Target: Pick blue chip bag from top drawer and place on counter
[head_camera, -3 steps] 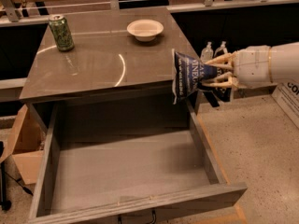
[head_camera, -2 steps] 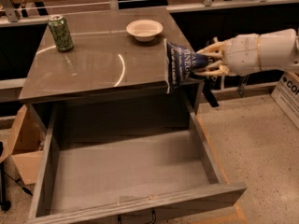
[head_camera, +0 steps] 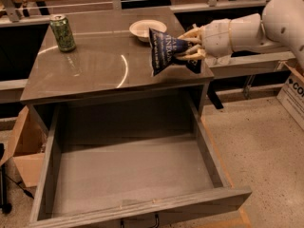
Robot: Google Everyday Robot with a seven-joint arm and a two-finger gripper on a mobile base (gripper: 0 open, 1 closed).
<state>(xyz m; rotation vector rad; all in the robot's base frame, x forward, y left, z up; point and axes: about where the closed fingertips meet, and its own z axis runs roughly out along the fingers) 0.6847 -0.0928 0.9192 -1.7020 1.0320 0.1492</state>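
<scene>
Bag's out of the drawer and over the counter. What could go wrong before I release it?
The hand, at the right edge of the counter, grips the blue chip bag around its middle, so it hangs tilted near the front corner. Released here, it could tip off the edge, perhaps into the open top drawer. Pushing further in risks nudging the white bowl just behind it.

It looked like a robot test lab: a lone cabinet with a glossy counter and an open drawer stood on a speckled hard floor beside a cardboard box, while a white robot gripper clasped a blue chip bag above the counter's right edge.
</scene>
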